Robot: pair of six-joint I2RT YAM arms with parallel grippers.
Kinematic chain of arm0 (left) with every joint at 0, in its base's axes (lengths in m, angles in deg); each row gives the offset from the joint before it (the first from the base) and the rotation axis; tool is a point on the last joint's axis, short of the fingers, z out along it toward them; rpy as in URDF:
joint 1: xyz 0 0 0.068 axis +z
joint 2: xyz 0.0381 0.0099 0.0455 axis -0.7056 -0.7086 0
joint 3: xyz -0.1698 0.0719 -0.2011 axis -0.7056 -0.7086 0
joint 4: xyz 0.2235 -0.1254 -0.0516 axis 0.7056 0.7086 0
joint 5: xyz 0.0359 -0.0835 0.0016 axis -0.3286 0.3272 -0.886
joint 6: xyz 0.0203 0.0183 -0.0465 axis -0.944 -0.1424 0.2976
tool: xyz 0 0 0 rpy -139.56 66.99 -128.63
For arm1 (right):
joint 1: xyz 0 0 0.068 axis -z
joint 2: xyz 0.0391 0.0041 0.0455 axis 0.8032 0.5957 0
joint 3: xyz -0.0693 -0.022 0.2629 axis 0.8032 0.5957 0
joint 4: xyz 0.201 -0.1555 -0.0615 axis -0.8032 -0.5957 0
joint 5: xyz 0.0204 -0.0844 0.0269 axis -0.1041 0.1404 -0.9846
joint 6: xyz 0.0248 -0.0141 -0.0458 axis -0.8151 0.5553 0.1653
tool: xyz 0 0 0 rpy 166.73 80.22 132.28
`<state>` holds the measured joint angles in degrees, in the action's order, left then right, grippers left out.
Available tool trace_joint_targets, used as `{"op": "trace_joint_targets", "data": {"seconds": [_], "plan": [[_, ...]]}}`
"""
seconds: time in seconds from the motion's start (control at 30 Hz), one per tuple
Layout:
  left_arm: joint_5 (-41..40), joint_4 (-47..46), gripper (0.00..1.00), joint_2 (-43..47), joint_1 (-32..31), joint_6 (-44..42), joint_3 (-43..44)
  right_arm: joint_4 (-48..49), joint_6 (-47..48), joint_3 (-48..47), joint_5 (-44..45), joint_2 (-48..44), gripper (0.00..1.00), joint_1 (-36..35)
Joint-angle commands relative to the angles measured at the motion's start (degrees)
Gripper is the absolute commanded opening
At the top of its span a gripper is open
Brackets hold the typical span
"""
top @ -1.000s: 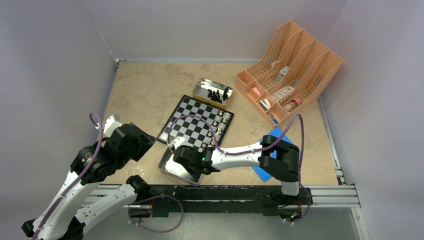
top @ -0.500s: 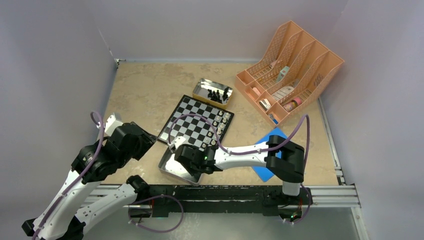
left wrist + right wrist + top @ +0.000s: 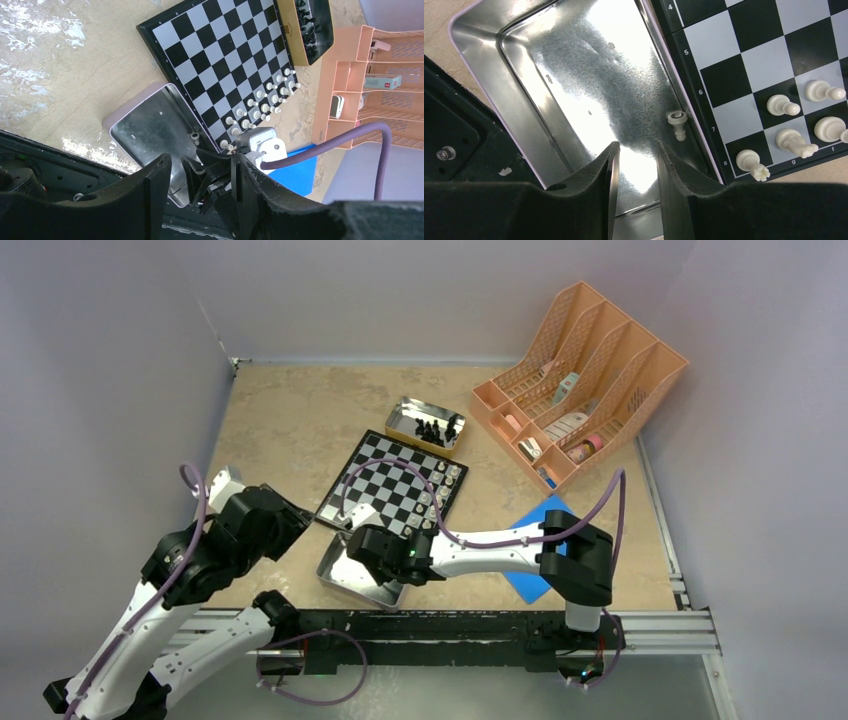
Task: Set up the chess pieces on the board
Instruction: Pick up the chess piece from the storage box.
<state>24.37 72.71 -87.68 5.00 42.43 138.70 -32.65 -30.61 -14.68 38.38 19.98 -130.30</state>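
The right pincer (image 3: pixel 636 151), narrowly spread and empty, hangs over the shiny rectangular metal tin (image 3: pixel 569 70) holding one cream-white chess piece (image 3: pixel 677 125). The left pincer (image 3: pixel 200 167) is spread and empty.

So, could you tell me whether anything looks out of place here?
One cream-white piece sits alone in the near tin, against the wall beside the board, while the other white ones stand on squares.

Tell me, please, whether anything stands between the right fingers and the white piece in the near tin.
Nothing visible does. The piece lies in the tin, close to the wall by the board; the right fingers hang open beside it.
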Motion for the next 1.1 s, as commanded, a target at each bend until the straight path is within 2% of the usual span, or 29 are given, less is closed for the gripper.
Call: {"op": "trace_joint_targets", "data": {"seconds": [0.0, 1.07], "plan": [[-0.65, -0.03, 0.47, 0.76, 0.06, -1.27, 2.14, -1.82, -0.49, -2.93, 3.75, -0.28, 0.36, -0.04], [-1.22, 1.87, 0.46, 1.70, 0.06, -0.38, 2.66, -5.18, -0.89, -3.84, 7.68, 6.28, 0.38, -0.04]]}}
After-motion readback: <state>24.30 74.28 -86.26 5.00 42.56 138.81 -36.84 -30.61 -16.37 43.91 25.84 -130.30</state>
